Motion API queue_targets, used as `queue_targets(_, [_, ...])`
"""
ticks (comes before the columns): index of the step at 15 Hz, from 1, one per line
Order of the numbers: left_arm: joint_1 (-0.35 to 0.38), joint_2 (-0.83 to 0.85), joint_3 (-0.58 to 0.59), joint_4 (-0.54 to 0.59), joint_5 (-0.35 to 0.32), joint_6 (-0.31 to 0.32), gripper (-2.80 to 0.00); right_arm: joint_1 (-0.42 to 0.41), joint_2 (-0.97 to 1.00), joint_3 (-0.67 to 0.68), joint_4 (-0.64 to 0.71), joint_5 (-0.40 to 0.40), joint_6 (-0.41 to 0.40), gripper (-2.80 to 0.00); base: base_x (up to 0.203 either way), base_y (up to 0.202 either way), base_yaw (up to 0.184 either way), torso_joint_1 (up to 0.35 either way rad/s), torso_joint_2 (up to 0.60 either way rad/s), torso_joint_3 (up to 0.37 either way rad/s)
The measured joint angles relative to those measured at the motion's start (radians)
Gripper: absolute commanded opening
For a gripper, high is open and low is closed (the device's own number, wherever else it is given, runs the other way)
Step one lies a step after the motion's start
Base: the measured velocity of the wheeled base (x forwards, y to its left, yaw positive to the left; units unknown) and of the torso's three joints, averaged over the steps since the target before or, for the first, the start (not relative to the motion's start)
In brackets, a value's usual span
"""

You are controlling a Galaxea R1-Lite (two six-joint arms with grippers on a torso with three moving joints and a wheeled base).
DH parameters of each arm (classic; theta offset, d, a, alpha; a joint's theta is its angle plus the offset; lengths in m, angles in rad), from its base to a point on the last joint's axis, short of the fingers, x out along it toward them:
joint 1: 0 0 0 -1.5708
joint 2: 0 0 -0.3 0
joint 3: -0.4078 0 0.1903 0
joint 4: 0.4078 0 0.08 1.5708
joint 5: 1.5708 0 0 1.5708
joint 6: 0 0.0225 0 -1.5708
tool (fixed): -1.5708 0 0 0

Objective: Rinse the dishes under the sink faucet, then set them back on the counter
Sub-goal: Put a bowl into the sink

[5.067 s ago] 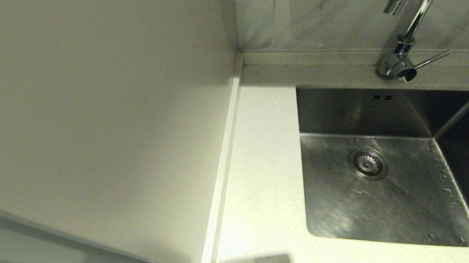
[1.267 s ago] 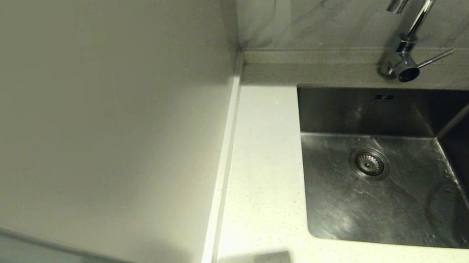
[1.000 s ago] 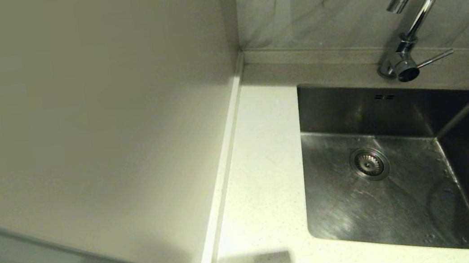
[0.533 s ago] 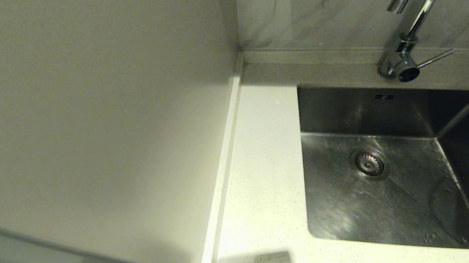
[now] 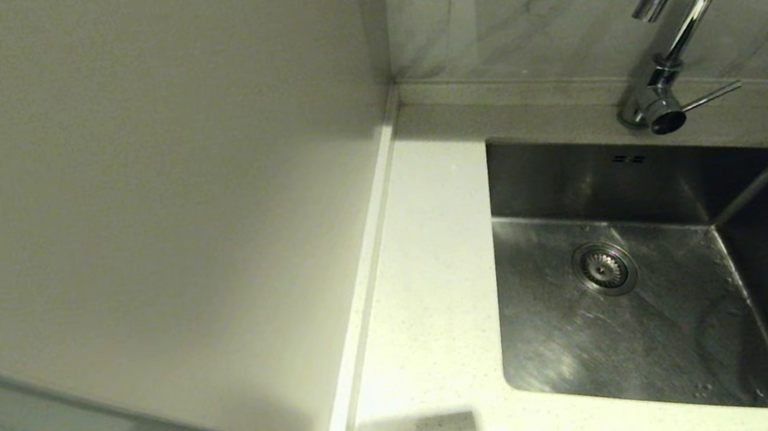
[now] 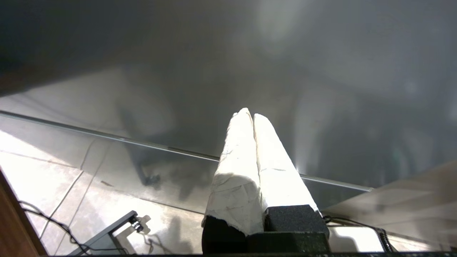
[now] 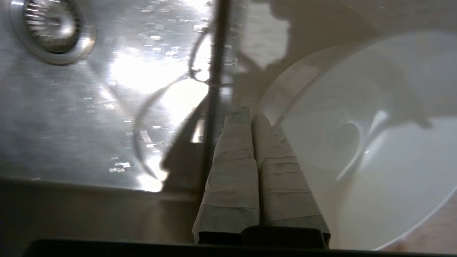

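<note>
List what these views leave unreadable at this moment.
- Head view: both arms and all dishes lie outside the frame, and the top edge cuts off the arch of the faucet.
- Right wrist view: the right gripper has its jaws shut on the rim of a bowl. The bowl runs off the frame, and which of the three it is cannot be told.
- Left wrist view: the left gripper, jaws shut, faces blurred surfaces and shows nothing of the task.
</note>
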Motion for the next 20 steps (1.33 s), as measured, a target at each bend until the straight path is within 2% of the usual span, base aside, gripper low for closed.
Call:
queue_targets(3, [0.000, 0.000, 0.000, 0.000, 0.000, 0.000, -2.80, 0.027, -0.088, 0.084, -0.002, 0.045, 0.004, -2.80, 0.000, 0.000, 0.000, 0.000, 0.00, 0.000])
queue_targets(5, [0.000, 0.000, 0.000, 0.000, 0.000, 0.000, -2.80, 0.078, -0.172, 0.181, -0.002, 0.060, 0.005, -2.80, 0.000, 0.000, 0.000, 0.000, 0.00, 0.000])
queue_targets(9, [0.000, 0.000, 0.000, 0.000, 0.000, 0.000, -2.80, 0.267, -0.319, 0.386, -0.022, 0.039, 0.009, -2.80, 0.000, 0.000, 0.000, 0.000, 0.00, 0.000])
queue_targets(11, [0.000, 0.000, 0.000, 0.000, 0.000, 0.000, -2.80, 0.390, -0.355, 0.483, -0.100, -0.056, 0.024, -2.80, 0.000, 0.000, 0.000, 0.000, 0.00, 0.000])
queue_targets(14, [0.000, 0.000, 0.000, 0.000, 0.000, 0.000, -2.80, 0.553, -0.324, 0.651, -0.394, -0.318, 0.076, -2.80, 0.000, 0.000, 0.000, 0.000, 0.00, 0.000])
queue_targets(17, [0.000, 0.000, 0.000, 0.000, 0.000, 0.000, -2.80, 0.630, -0.206, 0.777, -0.741, -0.569, 0.095, -2.80, 0.000, 0.000, 0.000, 0.000, 0.00, 0.000])
queue_targets(20, [0.000, 0.000, 0.000, 0.000, 0.000, 0.000, -2.80, 0.661, -0.064, 0.831, -0.993, -0.693, 0.135, -2.80, 0.000, 0.000, 0.000, 0.000, 0.00, 0.000])
